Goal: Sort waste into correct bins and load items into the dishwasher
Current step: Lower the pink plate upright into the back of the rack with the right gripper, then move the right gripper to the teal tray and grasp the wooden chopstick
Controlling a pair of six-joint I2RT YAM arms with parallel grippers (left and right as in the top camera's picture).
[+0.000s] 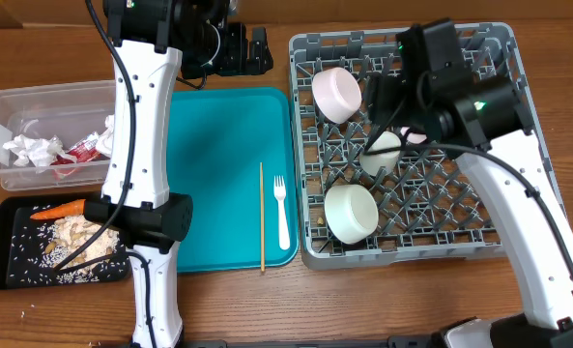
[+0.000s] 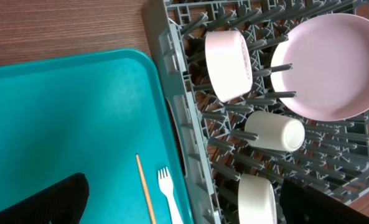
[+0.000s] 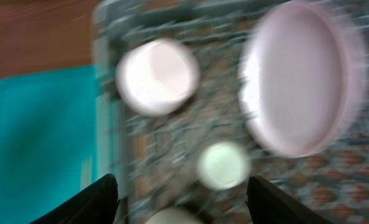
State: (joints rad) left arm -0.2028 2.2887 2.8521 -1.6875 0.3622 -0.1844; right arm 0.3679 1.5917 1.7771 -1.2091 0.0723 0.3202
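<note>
Fork (image 1: 282, 208) lies lengthwise on the teal tray (image 1: 223, 164), tines away from the robot; left fingers (image 2: 53, 199), spread empty, hang farther away; right fingers (image 3: 97, 202), also released, over the dishwasher (image 1: 412, 257).

Bright, even light is filling every view. Motion blur is smearing the whole right wrist view, softening the pink plate (image 3: 302, 78) at two o'clock. The others are looking sharp.

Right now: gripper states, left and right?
Left gripper: open, holding nothing.
Right gripper: open, holding nothing, though its view is blurred.
</note>
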